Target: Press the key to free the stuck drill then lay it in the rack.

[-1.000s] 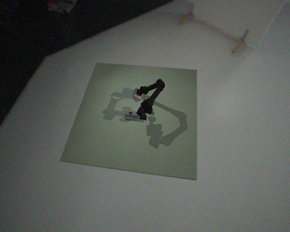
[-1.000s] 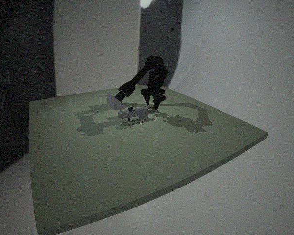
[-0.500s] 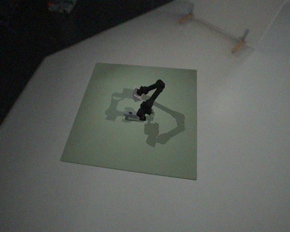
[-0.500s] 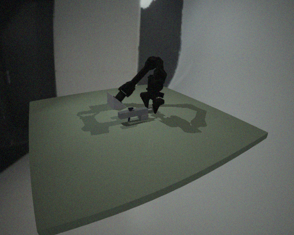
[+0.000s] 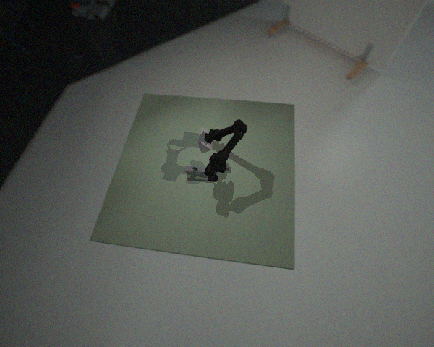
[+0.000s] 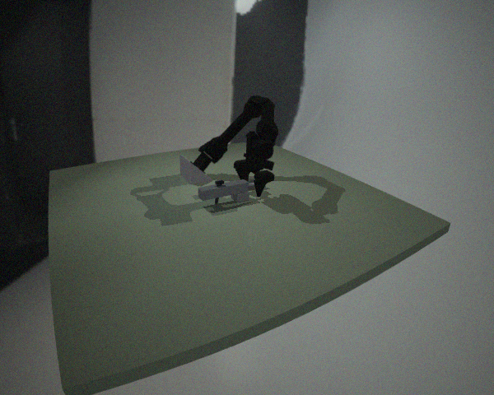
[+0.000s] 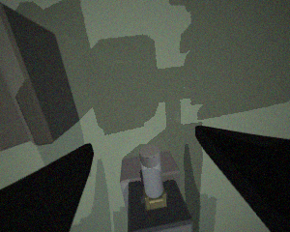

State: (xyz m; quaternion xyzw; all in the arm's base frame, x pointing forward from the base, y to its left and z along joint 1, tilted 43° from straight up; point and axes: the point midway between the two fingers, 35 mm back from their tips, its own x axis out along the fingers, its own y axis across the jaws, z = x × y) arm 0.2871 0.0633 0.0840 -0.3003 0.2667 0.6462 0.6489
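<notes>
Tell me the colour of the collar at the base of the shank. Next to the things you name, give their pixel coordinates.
Yellowish gold; the collar (image 7: 156,201) shows best in the wrist view.

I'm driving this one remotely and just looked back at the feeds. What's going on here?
The black robot arm has its open jaws down at one end of a grey rectangular block. A pale cylindrical rod, probably the drill, sticks out of that end, in the gap between the jaws but not gripped. The small black knob on top of the block may be the key; I can't tell whether it is pressed.
</notes>
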